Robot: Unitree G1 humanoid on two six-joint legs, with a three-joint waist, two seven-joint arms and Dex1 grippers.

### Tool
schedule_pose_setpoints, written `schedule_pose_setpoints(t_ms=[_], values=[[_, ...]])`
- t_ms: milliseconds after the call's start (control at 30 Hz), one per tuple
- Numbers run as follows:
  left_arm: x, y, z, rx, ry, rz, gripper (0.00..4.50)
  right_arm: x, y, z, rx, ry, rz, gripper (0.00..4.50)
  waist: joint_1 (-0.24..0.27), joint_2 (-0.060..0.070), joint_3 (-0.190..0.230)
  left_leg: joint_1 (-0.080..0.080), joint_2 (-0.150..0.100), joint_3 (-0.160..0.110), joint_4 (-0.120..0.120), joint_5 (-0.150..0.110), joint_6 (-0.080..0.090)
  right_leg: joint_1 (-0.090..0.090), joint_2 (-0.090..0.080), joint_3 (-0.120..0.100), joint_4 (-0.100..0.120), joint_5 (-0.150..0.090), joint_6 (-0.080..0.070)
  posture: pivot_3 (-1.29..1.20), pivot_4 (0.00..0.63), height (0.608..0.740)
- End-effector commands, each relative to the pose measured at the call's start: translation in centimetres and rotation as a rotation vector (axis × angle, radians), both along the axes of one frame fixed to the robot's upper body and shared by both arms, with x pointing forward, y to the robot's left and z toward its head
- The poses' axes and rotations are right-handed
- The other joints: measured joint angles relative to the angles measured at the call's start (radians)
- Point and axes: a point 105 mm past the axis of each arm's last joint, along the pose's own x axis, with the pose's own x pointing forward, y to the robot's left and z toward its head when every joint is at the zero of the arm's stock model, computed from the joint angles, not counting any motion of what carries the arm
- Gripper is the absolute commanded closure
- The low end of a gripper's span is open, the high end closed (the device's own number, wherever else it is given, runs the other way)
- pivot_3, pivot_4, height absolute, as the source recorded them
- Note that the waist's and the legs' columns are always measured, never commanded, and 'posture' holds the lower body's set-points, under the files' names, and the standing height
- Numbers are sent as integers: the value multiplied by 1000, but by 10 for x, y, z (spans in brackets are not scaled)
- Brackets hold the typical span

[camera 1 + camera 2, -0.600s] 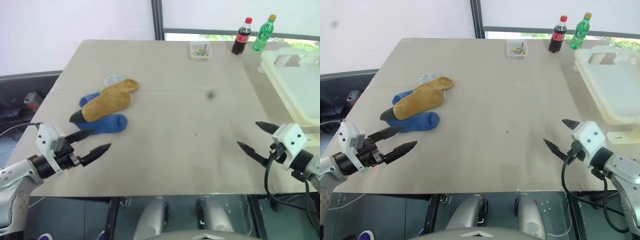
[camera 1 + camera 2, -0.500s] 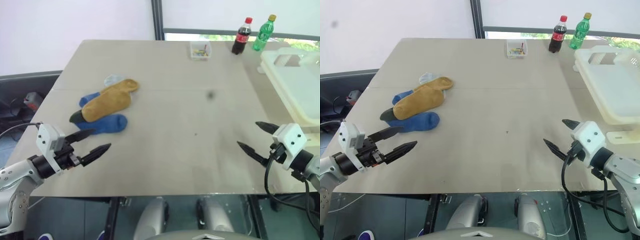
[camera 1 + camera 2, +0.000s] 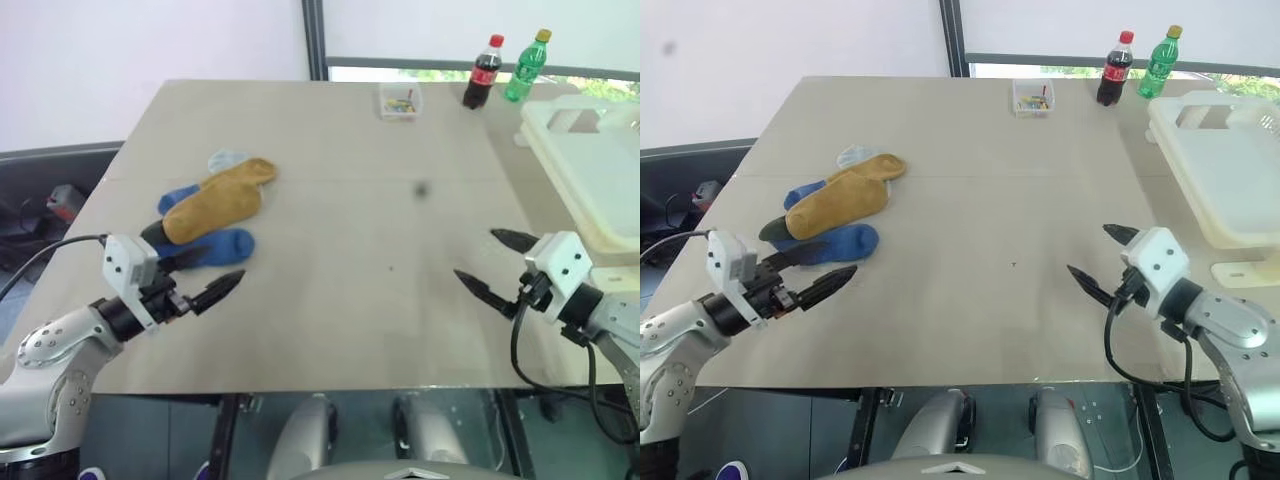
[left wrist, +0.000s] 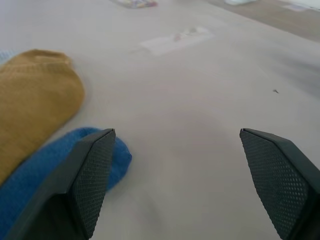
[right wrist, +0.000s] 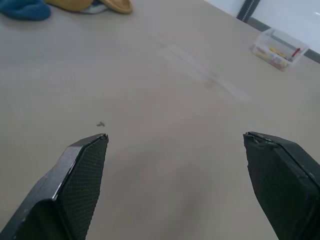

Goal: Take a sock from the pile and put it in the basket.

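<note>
Left end effector (image 3: pixel 207 272): two black fingers spread wide apart, empty, hovering low over the counter at the near left; its far finger lies just beside the blue sock, which suggests it is lined up to reach into the heap.
Right end effector (image 3: pixel 496 265): fingers likewise apart and empty, held over bare counter at the near right, well apart from the socks; likely parked on the basket side.
Sock pile (image 3: pixel 209 208): a loose heap on the left half of the counter; a mustard-yellow knitted sock (image 3: pixel 215 201) lies across the top, a royal blue sock (image 3: pixel 222 246) on its near side, a dark toe and a pale grey-blue sock peeking out at the edges.
Basket (image 3: pixel 590 170): large cream-white rectangular plastic bin with a thick rolled rim, at the far right edge, well apart from the pile.
Counter (image 3: pixel 340 220): broad beige top.
Task stage: judged as approach; no sock is lifted yet.
</note>
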Motion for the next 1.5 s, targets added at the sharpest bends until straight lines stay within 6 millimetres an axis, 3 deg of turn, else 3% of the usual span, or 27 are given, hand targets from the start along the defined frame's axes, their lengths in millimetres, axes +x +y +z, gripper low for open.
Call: schedule_pose_setpoints(t_ms=[33, 133, 300, 500, 767, 1100, 1267, 1400, 1433, 1500], values=[[15, -9, 11, 77, -45, 122, 232, 2, 12, 14, 12, -73, 47, 7, 2, 0, 0, 0, 0, 0, 0, 0, 0, 0, 0, 0, 0, 0, 0, 0, 150, 740], [33, -14, 10, 153, -14, 244, 232, 4, 25, 19, 48, -77, 113, 7, 1, -1, 0, 0, 0, 0, 1, 0, 0, 0, 1, 0, 0, 3, 4, 0, 150, 740], [90, -28, 26, 187, -101, 497, 232, 2, 53, 33, 78, -105, 285, 7, 8, -3, 1, 0, -2, -3, 4, 0, 0, 1, 2, -2, 2, 3, 5, 0, 150, 740], [130, -33, 16, 206, -49, 678, 232, 13, 72, 42, 87, -147, 347, 7, -4, -4, 1, -2, -6, -4, 3, 0, 0, 0, 1, -2, 3, 3, 5, 0, 150, 740], [145, -36, 1, 243, 7, 729, 232, 26, 83, 49, 92, -199, 370, 7, -2, -4, 1, -2, -7, -6, 3, 0, -1, 0, 0, -3, 4, 3, 5, 0, 150, 740], [144, -33, -5, 260, 19, 762, 232, 37, 75, 44, 67, -202, 331, 7, -1, -4, 1, -3, -7, -7, 3, 2, -3, -1, -1, -4, 4, 3, 5, 0, 150, 740], [144, -31, -5, 265, 18, 761, 2258, 37, 70, 42, 54, -197, 322, 0, -1, -4, 1, -3, -7, -7, 3, 2, -3, -1, -1, -4, 4, 3, 5, 0, 150, 740], [143, -31, -5, 263, 13, 759, 4176, 36, 64, 42, 46, -193, 307, 0, -1, -4, 1, -3, -7, -7, 3, 2, -3, -1, -1, -4, 4, 3, 5, 0, 150, 740], [143, -30, -5, 263, 12, 758, 4443, 36, 63, 41, 45, -192, 301, 0, 0, -4, 1, -3, -7, -7, 3, 2, -3, -1, -1, -4, 4, 3, 5, 0, 150, 740], [143, -30, -5, 263, 11, 756, 4443, 36, 62, 41, 45, -191, 294, 0, 0, -4, 1, -3, -7, -7, 3, 2, -3, -1, -2, -4, 5, 3, 5, 0, 150, 740]])
